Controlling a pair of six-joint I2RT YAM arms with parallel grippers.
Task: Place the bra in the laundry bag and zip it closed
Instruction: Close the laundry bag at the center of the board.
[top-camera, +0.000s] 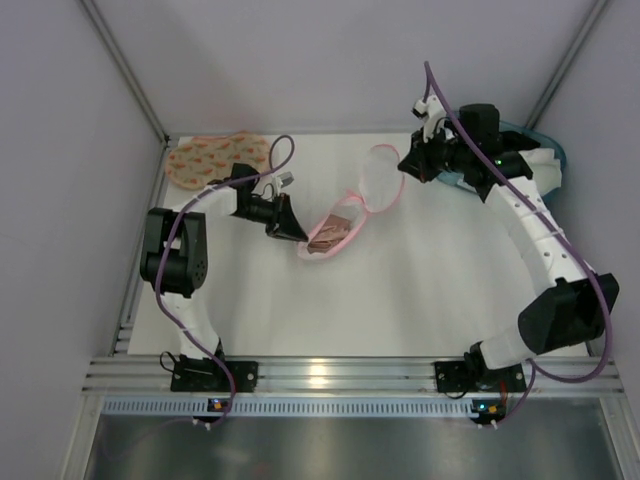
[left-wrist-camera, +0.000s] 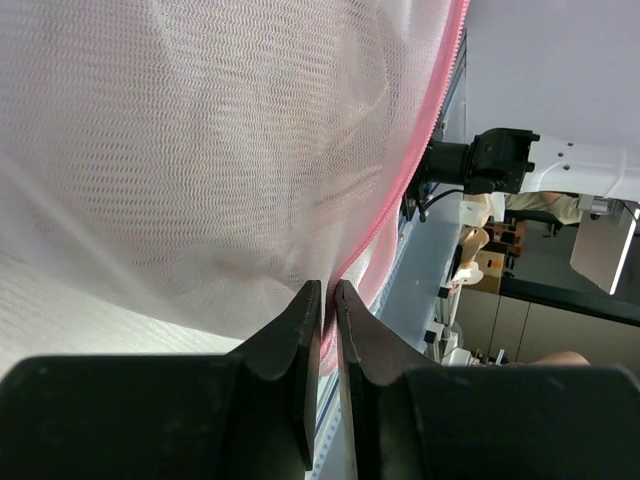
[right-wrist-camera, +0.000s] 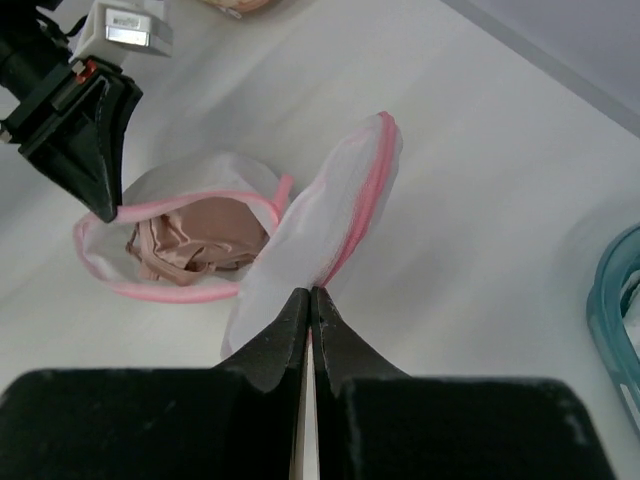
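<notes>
1. The table (top-camera: 420, 300) carries everything. A teal basket (right-wrist-camera: 612, 300) sits at its far right and an orange-printed pad (top-camera: 215, 158) at its far left, both well apart from the work.
2. The laundry bag (right-wrist-camera: 320, 215) lies near the middle, open like a clam, with one half flat on the table and the other tilted up from it.
3. The bra (right-wrist-camera: 200, 245) sits bunched inside the flat half, so we judge the loading done and the closing to be the step in hand.
4. The left gripper (left-wrist-camera: 327, 292) has its fingers almost together, pinching the pink rim of the flat half. The right gripper (right-wrist-camera: 309, 297) has its fingers pressed tight on the edge of the raised half.
5. To close well, we would let the left pinch anchor the bag while the right folds its half over the bra until the zip rim (right-wrist-camera: 372, 185) meets all round. Any fabric poking over the edge wants tucking first, or it may jam the teeth. We cannot see the zip pull, so it needs finding before any tug.
6. A small label (right-wrist-camera: 125, 22) on the left wrist is too blurred to read, and we see no other writing or brand.
</notes>
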